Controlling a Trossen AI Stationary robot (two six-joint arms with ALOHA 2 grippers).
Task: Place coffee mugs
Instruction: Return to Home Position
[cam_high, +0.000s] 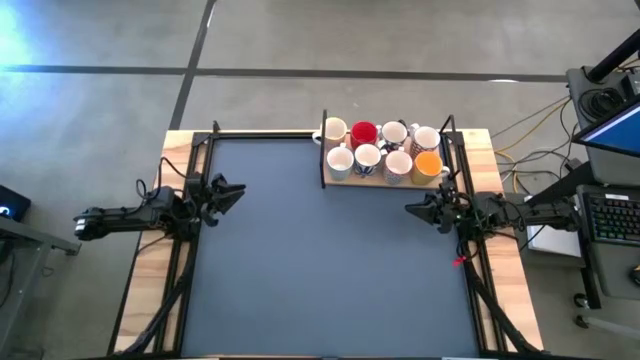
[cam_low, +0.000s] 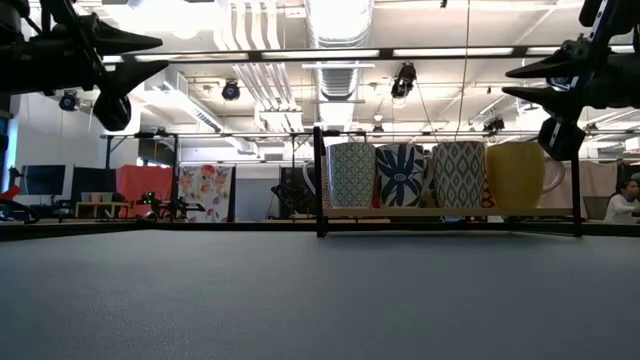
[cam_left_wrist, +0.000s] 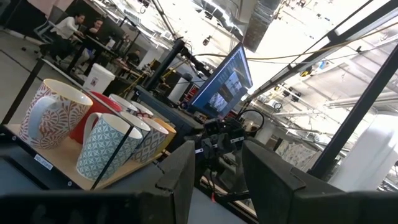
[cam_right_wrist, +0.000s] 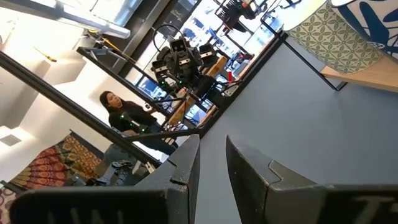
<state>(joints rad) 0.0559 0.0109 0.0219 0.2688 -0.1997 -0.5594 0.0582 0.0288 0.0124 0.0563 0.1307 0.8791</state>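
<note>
Dark grey worktop, eight coffee mugs in two rows on a wooden shelf, mostly white and patterned, one red mug, one orange mug, near the right tool, well apart from the left tool, both tools part-open, empty

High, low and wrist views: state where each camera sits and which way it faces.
High view: above the table, looking straight down; left arm and right arm at its sides.
Low view: tabletop height, facing the mugs; both open jaws in upper corners.
Left wrist: on that arm, past its open jaws toward mugs, right arm.
Right wrist: likewise, toward left arm.
Shared: mugs, in all four.
</note>
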